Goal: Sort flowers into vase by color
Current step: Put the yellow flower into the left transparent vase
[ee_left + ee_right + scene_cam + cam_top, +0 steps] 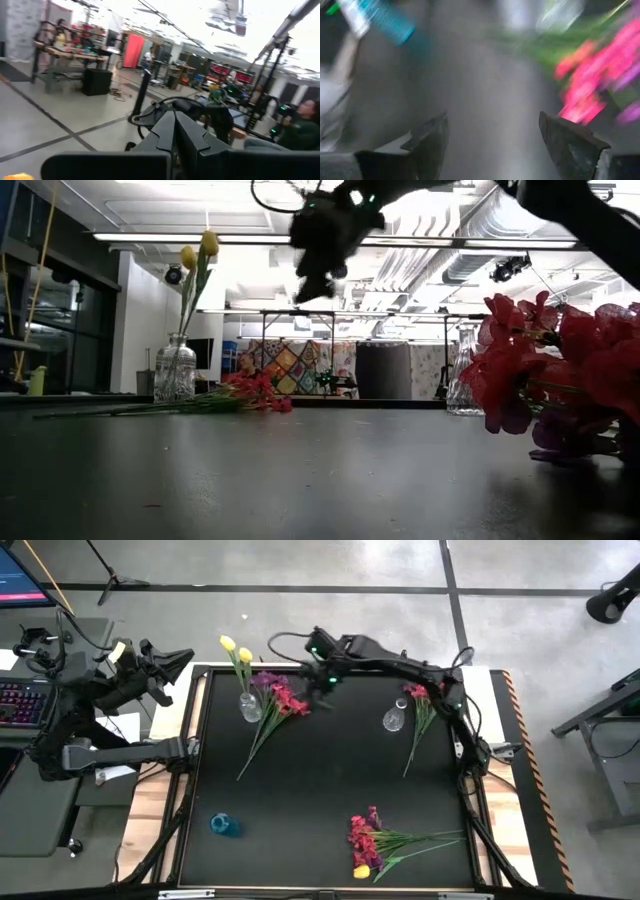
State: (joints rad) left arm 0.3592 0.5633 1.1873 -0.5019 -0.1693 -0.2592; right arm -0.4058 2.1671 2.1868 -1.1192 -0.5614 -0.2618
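- Black counter (320, 780) with loose flowers (278, 705) beside a clear vase (249, 706) of yellow tulips (236, 647).
- Right claw (327, 681), spread and empty, hovers just beside those flowers.
- Left claw (180, 662), pressed together, waits off the counter, well apart from the vase.

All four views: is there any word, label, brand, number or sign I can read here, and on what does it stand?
None can be read.
Monitor at the high view's left edge: lit, content too small to read.
Red-lit panels in the room behind, left wrist view: too blurred to read.
Vases, flowers and the black table: no lettering shows.
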